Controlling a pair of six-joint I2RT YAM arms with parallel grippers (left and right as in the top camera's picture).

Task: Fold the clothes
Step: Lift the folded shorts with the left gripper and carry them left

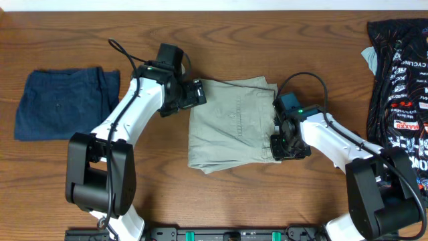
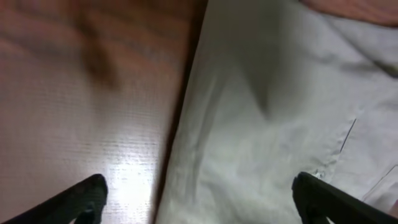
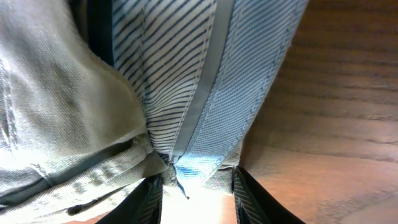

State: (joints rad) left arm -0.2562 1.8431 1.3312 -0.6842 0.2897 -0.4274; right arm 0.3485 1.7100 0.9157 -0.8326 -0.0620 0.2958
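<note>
The khaki shorts (image 1: 231, 120) are pinched at one edge by the right gripper (image 3: 198, 186). The left gripper (image 2: 199, 205) is held spread wide over them

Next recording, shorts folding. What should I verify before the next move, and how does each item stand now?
1. The left end effector open, holding nothing: ok.
2. The right end effector gripping the shorts at their edge: ok.
3. The shorts folded over on themselves: ok.
4. Layers lined up: cannot tell.
5. The navy shorts apart from the work: ok.
6. The black garment apart: ok.
</note>
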